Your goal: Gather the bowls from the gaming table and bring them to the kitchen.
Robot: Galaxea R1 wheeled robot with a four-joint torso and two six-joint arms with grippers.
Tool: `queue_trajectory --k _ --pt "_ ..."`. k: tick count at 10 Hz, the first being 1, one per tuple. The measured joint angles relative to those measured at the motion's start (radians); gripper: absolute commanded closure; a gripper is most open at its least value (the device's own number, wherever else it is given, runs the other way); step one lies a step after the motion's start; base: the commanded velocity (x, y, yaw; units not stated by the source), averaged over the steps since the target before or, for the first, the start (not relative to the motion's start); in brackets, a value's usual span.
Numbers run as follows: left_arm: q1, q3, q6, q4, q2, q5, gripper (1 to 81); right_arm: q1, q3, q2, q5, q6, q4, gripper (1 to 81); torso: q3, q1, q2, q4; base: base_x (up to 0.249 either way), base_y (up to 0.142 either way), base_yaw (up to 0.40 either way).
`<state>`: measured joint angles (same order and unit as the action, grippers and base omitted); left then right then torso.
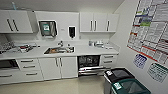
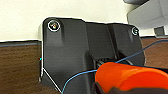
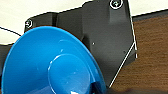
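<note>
The kitchen lies ahead in the head view: white cabinets [image 1: 54,67], a white countertop [image 1: 85,51] and a steel sink [image 1: 59,50] under wall dispensers [image 1: 47,28]. A blue bowl [image 3: 50,67] hangs close before the right wrist camera, seen from its inside, and my right gripper [image 3: 96,88] is shut on its rim. An orange bowl [image 2: 130,76] shows from its outside in the left wrist view, with my left gripper [image 2: 105,90] shut on it. The gaming table is out of view.
A dishwasher [image 1: 88,66] stands open under the counter, its door down. Two lidded bins [image 1: 125,82] stand at the front right by a wall with posters [image 1: 150,32]. Small items lie on the counter at both ends. Pale floor stretches ahead of the cabinets.
</note>
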<state>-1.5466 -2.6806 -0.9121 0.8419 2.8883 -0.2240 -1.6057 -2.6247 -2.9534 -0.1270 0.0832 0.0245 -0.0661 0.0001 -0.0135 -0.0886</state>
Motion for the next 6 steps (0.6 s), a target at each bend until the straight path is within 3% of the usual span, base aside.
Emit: queue_trajectory --k 6 --pt "0.008 -0.006 0.0 -0.002 0.006 0.001 81.1 0.004 0.0 0.01 -0.004 -0.001 -0.001 81.1 0.0 0.0 0.0 0.0 0.123 0.0 0.0"
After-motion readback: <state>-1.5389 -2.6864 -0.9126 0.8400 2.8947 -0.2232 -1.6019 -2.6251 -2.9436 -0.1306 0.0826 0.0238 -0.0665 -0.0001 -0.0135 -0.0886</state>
